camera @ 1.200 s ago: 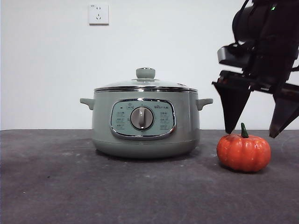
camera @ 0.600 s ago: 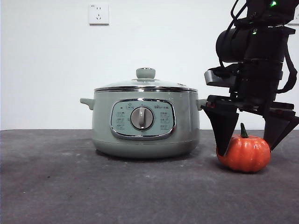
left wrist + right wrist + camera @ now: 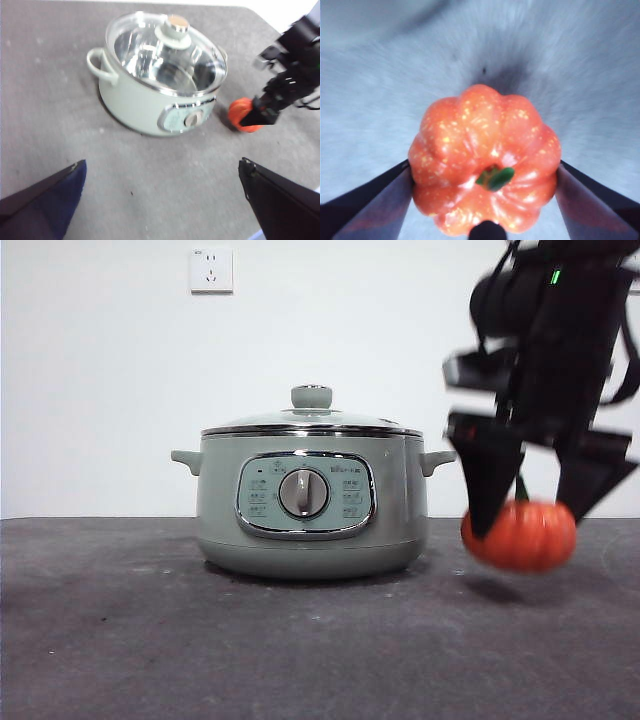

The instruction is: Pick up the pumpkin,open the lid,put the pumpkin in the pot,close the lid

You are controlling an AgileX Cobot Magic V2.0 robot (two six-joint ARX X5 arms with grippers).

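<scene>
I see the right gripper (image 3: pixel 527 502) clamped on the pumpkin (image 3: pixel 519 535), held just off the table (image 3: pixel 200 640) right of the pot (image 3: pixel 312 500) — lid (image 3: pixel 312 420) on. Left gripper (image 3: pixel 160 200) spread wide, waiting.

Place: a bare test room or lab.
Signs: plain white wall (image 3: pixel 100 390), two wall sockets (image 3: pixel 211 270), dark grey table (image 3: pixel 150 640).
</scene>
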